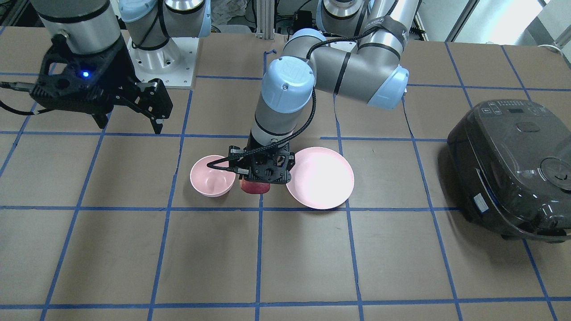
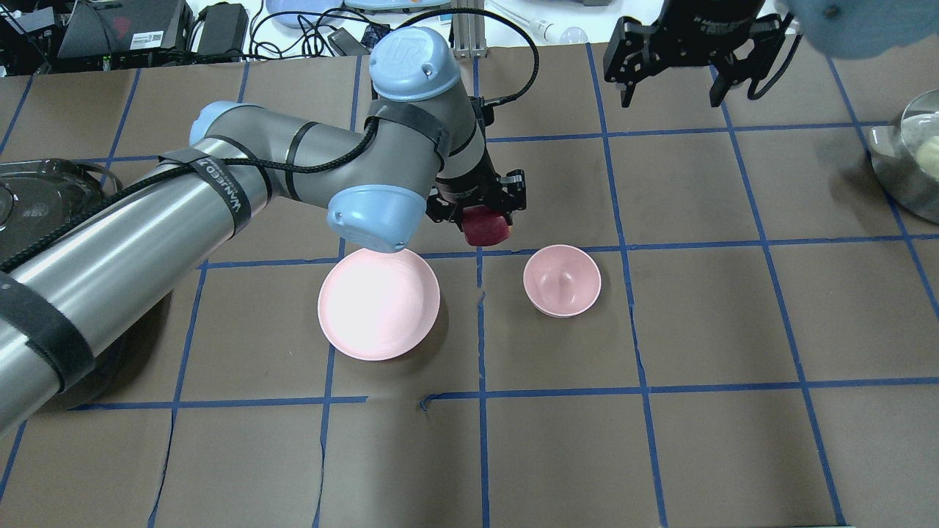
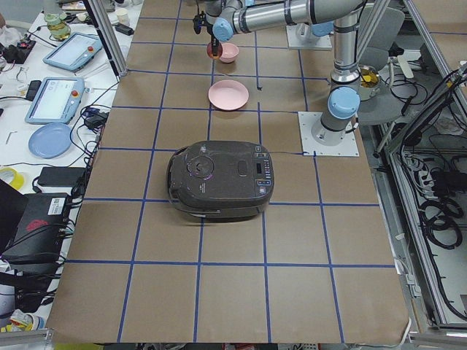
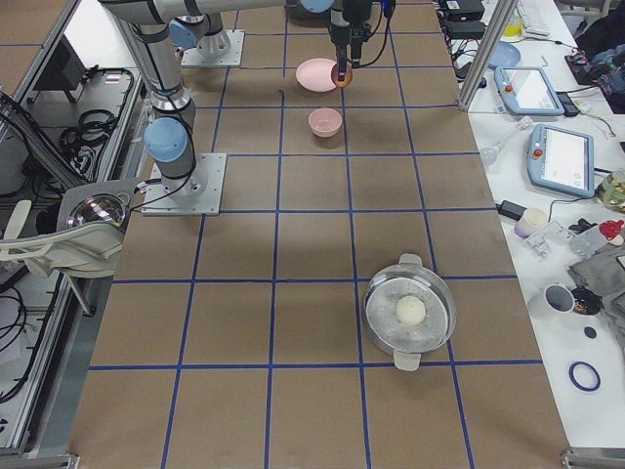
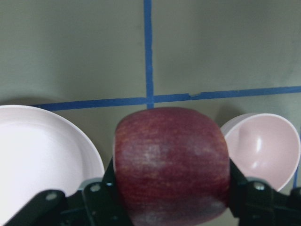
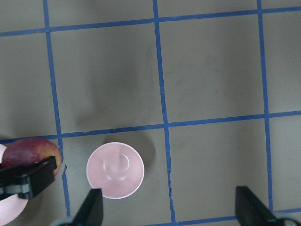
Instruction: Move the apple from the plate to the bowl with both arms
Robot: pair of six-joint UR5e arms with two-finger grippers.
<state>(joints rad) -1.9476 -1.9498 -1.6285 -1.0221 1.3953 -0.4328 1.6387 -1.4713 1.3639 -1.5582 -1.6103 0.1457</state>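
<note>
My left gripper (image 2: 486, 220) is shut on the dark-red apple (image 2: 485, 229) and holds it above the table, between the plate and the bowl. The apple fills the left wrist view (image 5: 171, 165) between the black fingers. The wide pink plate (image 2: 378, 303) is empty, and so is the small pink bowl (image 2: 562, 280). Both also show in the front view: the plate (image 1: 328, 189), the bowl (image 1: 213, 175), the apple (image 1: 254, 187) under the left gripper (image 1: 263, 176). My right gripper (image 2: 675, 73) is open and empty, raised high at the far right, well apart from the bowl (image 6: 115, 170).
A black rice cooker (image 1: 513, 167) stands on the robot's left side of the table. A metal pot (image 2: 910, 165) with a pale round item sits at the right edge. Blue tape lines grid the brown table (image 2: 660, 440).
</note>
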